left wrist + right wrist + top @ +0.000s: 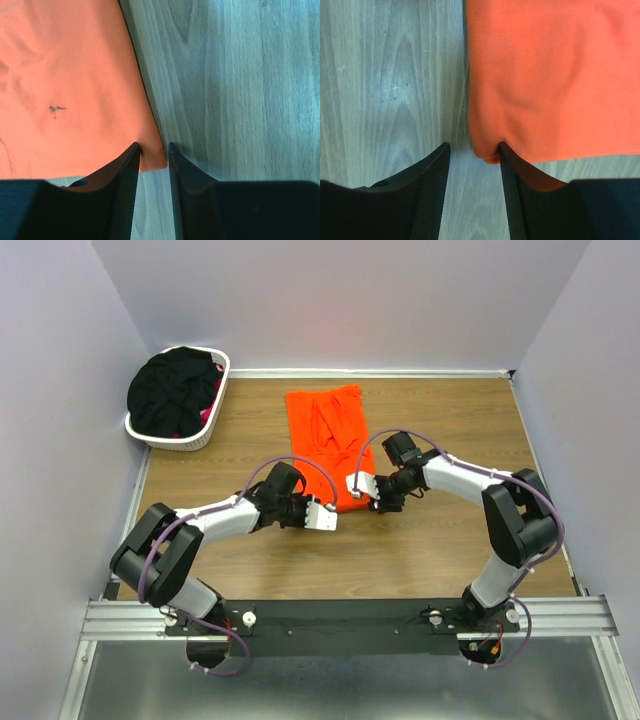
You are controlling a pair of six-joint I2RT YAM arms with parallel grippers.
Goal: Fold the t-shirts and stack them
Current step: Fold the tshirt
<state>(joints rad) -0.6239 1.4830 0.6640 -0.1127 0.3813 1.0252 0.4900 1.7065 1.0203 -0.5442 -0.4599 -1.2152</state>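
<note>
A bright orange t-shirt [325,435] lies folded into a long strip on the wooden table [440,540]. My left gripper [322,516] sits low at the strip's near end. In the left wrist view its jaws [153,145] stand narrowly apart around a corner of the orange t-shirt [75,85]. My right gripper [359,486] is at the strip's near right corner. In the right wrist view it [474,145] is open; one finger [512,170] presses the bulging edge of the orange t-shirt [550,75]. Black t-shirts [172,390] and a bit of pink cloth [210,412] fill the basket.
The white plastic laundry basket [222,365] stands at the far left corner of the table. Grey walls close in the back and both sides. The arms' mounting rail [340,618] runs along the near edge.
</note>
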